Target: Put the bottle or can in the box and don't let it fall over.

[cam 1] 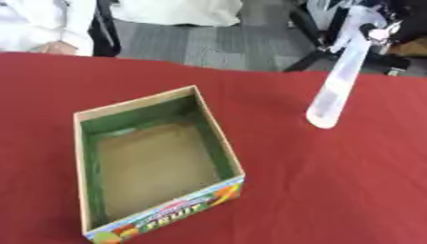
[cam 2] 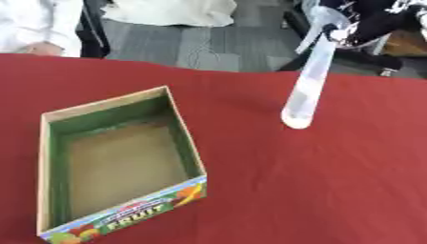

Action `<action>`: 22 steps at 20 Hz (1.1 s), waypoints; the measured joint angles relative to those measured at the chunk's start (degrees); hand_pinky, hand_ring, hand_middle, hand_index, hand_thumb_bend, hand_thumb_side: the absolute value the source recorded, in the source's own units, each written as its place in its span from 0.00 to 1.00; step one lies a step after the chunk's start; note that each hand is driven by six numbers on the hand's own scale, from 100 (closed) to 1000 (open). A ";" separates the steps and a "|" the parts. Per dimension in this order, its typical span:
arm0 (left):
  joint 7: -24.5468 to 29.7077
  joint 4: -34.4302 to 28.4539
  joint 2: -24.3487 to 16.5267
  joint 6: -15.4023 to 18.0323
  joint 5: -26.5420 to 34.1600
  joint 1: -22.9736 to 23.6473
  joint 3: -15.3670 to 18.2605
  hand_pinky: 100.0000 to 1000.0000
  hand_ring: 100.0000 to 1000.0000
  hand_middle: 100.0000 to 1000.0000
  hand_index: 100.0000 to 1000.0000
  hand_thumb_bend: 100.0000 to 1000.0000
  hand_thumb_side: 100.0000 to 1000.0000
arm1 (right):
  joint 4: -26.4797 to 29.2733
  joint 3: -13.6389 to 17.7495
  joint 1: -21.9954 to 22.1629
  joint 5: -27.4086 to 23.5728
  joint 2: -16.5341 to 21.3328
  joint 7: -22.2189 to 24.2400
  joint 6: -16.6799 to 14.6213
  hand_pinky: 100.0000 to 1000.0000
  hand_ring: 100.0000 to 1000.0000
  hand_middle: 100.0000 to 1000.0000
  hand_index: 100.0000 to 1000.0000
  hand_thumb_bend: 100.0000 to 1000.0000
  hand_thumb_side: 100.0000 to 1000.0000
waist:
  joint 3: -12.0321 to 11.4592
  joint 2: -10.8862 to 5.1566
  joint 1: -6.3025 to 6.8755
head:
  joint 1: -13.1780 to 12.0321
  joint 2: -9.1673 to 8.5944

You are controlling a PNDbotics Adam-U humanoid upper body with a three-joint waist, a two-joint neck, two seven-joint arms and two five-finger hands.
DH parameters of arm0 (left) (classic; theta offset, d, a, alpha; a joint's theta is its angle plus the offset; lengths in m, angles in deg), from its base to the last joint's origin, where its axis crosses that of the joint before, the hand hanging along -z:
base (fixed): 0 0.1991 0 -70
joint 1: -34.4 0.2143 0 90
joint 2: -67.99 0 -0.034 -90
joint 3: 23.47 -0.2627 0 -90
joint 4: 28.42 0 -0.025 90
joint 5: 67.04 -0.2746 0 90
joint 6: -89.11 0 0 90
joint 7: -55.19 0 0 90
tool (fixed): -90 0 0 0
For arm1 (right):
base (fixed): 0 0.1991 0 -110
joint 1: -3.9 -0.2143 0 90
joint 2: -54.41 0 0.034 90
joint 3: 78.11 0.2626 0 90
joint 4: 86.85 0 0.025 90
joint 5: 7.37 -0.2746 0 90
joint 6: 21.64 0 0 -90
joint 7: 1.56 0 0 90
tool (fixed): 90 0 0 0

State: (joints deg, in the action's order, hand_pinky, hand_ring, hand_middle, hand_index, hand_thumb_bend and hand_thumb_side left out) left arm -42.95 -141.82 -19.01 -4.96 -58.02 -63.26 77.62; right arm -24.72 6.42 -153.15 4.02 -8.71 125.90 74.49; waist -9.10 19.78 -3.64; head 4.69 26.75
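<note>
A tall, pale translucent bottle (cam 1: pixel 338 83) is gripped at its top end by the right hand (cam 1: pixel 377 29), seen at the upper right corner with fingers curled round it. Below the hand the bottle stands upright on the red table (cam 1: pixel 333 190), well right of the open box (cam 1: pixel 154 162).

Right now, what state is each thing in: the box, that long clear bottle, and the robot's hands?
box: open at the top, nothing inside, standing on the red table.
bottle: upright, standing on the table, off to the right of the box, not in it.
right hand: at the bottle's top end, blurred; grip unclear.
left hand: not in view.
</note>
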 measured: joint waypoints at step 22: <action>0.15 0.00 0.29 -0.15 -0.01 0.02 -0.01 0.71 0.61 0.63 0.71 0.00 0.75 | 0.50 -0.25 0.57 -2.12 -0.14 -0.21 2.20 0.75 0.55 0.69 0.70 0.00 0.00 | 0.15 0.00 0.10 | -0.09 -0.05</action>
State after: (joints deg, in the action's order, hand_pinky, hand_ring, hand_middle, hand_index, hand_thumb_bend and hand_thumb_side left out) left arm -42.80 -141.82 -18.72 -5.10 -58.03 -63.23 77.62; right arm -24.22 6.18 -152.59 1.90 -8.85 125.69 76.68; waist -8.95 19.78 -3.53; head 4.60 26.70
